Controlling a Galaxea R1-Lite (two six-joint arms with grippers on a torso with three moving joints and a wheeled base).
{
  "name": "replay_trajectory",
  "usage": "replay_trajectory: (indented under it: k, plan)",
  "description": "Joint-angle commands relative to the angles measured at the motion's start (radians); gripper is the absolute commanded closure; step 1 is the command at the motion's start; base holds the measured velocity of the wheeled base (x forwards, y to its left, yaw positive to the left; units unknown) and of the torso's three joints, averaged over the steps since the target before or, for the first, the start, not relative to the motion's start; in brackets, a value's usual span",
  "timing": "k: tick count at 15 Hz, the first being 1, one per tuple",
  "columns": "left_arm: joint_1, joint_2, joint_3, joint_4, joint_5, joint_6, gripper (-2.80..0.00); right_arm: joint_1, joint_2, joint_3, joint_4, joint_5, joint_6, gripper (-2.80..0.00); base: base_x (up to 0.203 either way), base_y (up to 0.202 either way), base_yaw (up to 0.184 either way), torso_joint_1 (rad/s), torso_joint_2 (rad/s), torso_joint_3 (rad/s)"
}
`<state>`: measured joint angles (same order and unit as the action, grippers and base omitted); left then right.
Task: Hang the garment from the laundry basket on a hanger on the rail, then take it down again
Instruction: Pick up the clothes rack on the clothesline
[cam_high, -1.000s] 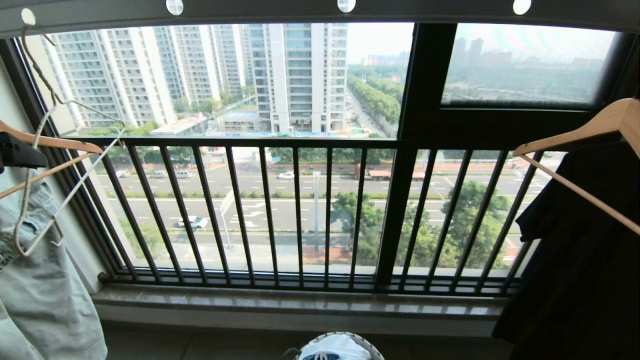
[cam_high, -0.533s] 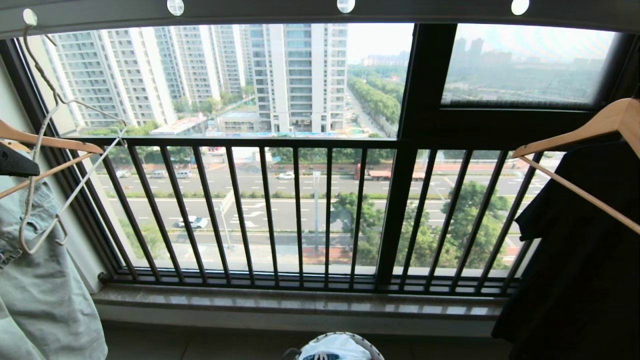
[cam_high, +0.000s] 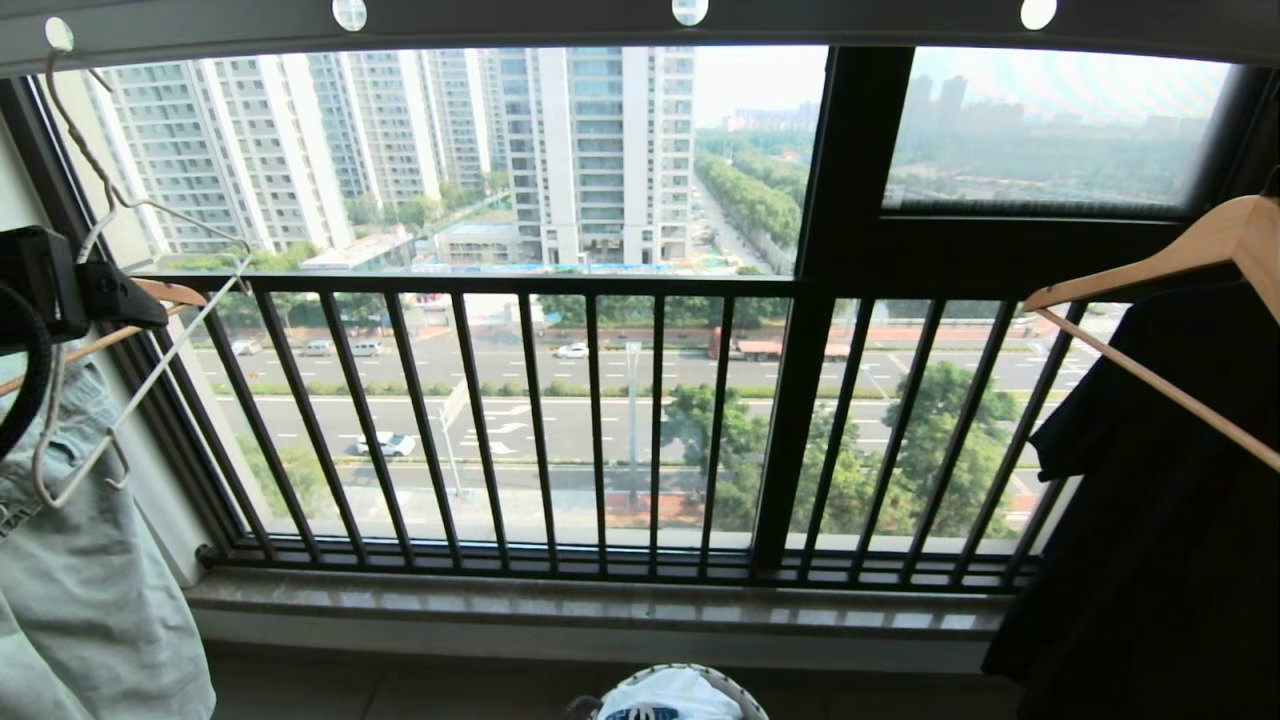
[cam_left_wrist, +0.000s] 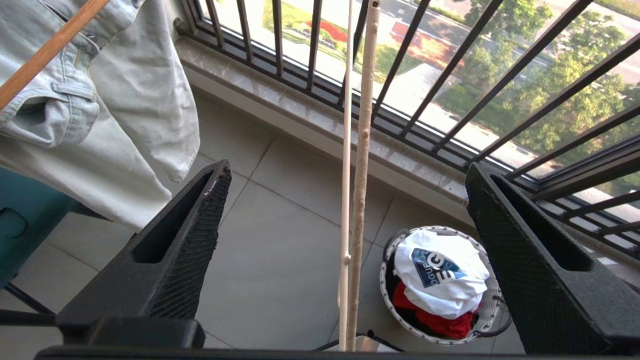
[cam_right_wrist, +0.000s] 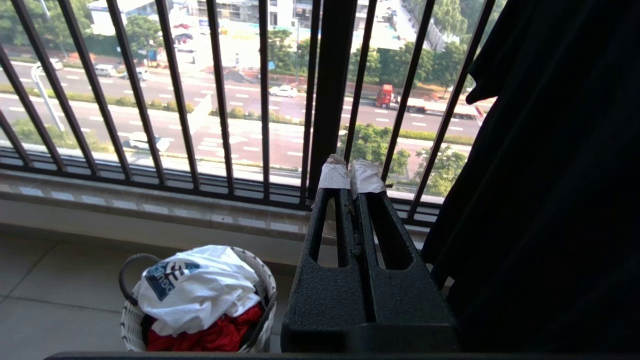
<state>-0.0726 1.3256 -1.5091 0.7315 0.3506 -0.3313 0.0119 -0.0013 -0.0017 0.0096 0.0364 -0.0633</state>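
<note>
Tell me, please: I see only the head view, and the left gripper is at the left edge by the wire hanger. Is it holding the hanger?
Observer: No. The left wrist view shows the left gripper open wide. The wires of the hanger pass between its fingers, apart from both.
Operator: And the right gripper? I do not see it.
Observer: The right gripper is shut and empty. It points at the window railing, beside the black shirt.
Operator: What lies under the T-shirt?
Observer: The garment lies on a red cloth inside the laundry basket.
</note>
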Motion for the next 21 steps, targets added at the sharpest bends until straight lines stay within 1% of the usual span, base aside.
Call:
replay_trajectory:
  k: [1, 4, 7, 8, 9, 10, 18, 19, 20, 21]
  plan:
    - [0.000, 0.043, -0.002, -0.004, 0.004, -0.004, -2.80, 0.000, 0.001, 0.000, 0.000, 0.000, -0.001, 0.00, 0.000, 0.000, 0.000, 0.000, 0.00, 0.000]
    - [0.000, 0.056, 0.001, -0.061, 0.007, -0.002, -2.80, 0.000, 0.001, 0.000, 0.000, 0.000, -0.001, 0.00, 0.000, 0.000, 0.000, 0.000, 0.00, 0.000]
    - [0.000, 0.070, 0.001, -0.063, 0.004, -0.008, -2.80, 0.000, 0.001, 0.000, 0.000, 0.000, -0.001, 0.00, 0.000, 0.000, 0.000, 0.000, 0.00, 0.000]
    - [0.000, 0.079, 0.004, -0.063, 0.004, -0.018, -2.80, 0.000, 0.001, 0.000, 0.001, 0.000, -0.001, 0.00, 0.000, 0.000, 0.000, 0.000, 0.00, 0.000]
    - [0.001, 0.096, 0.005, -0.063, 0.007, -0.048, -2.80, 0.000, 0.001, 0.000, 0.000, 0.000, -0.001, 0.00, 0.000, 0.000, 0.000, 0.000, 0.00, 0.000]
    - [0.005, 0.107, 0.006, -0.063, 0.010, -0.063, -2.80, 0.000, 0.001, 0.000, 0.000, 0.000, 0.000, 0.00, 0.000, 0.000, 0.000, 0.000, 0.00, 0.000]
    - [0.021, 0.132, 0.004, -0.063, 0.011, -0.078, -2.80, 0.000, 0.001, 0.000, 0.000, 0.000, -0.001, 0.00, 0.000, 0.000, 0.000, 0.000, 0.00, 0.000]
    - [0.020, 0.130, 0.004, -0.063, 0.011, -0.078, -2.00, 0.000, 0.001, 0.000, 0.000, 0.000, 0.000, 0.00, 0.000, 0.000, 0.000, 0.000, 0.00, 0.000]
    - [0.020, 0.129, 0.004, -0.064, 0.011, -0.077, 0.00, 0.000, 0.001, 0.000, 0.000, 0.000, 0.000, 0.00, 0.000, 0.000, 0.000, 0.000, 0.00, 0.000]
    - [0.020, 0.128, 0.003, -0.063, 0.011, -0.077, 0.00, 0.000, 0.001, 0.000, 0.000, 0.000, -0.001, 0.00, 0.000, 0.000, 0.000, 0.000, 0.00, 0.000]
